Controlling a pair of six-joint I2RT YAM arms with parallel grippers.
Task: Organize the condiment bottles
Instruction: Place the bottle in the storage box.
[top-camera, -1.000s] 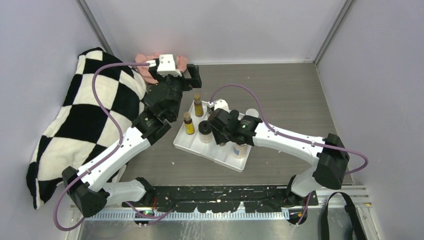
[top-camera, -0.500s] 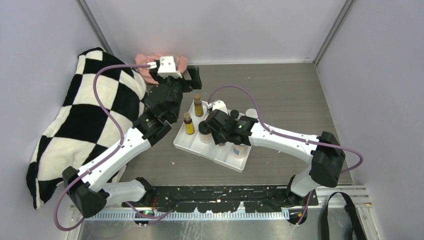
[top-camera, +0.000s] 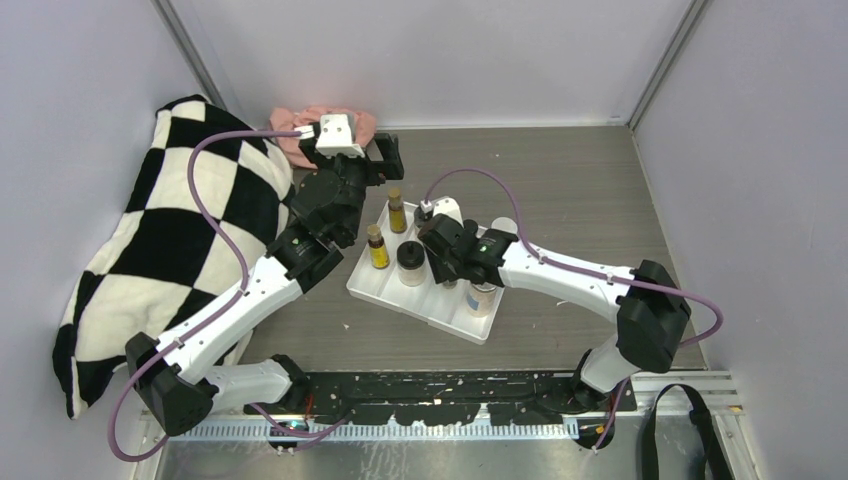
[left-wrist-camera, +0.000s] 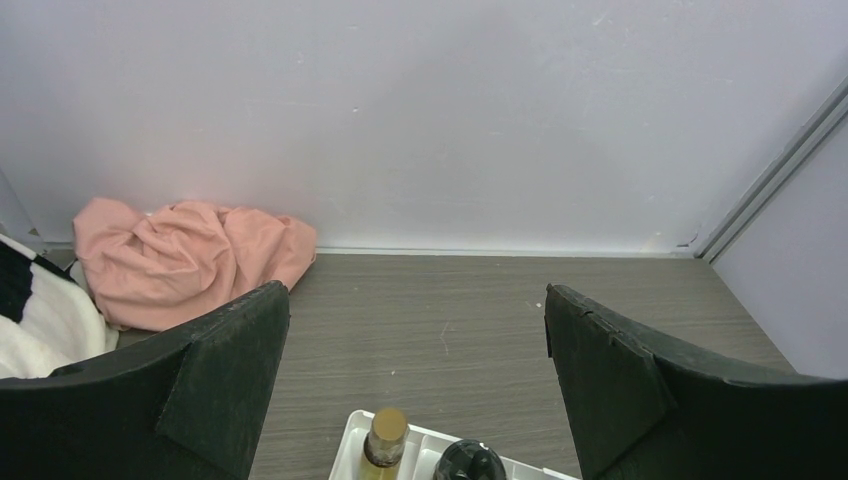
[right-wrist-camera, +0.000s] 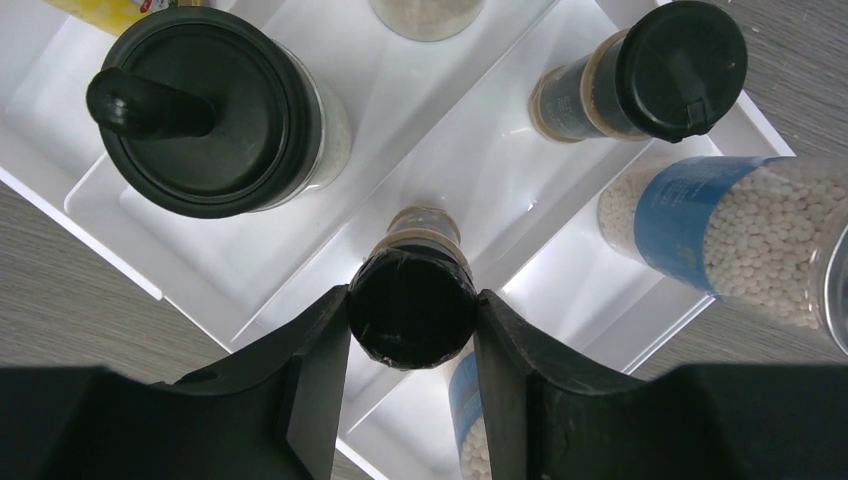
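The right gripper is partly closed, its fingers pressed against both sides of a small dark-capped bottle, which is upright over a middle compartment of the white divided tray. Around it in the tray are a black-lidded jar, a second dark-capped bottle and a clear shaker of white beads. The left gripper is spread wide and holds nothing, above the tray's far end, near a pink cloth.
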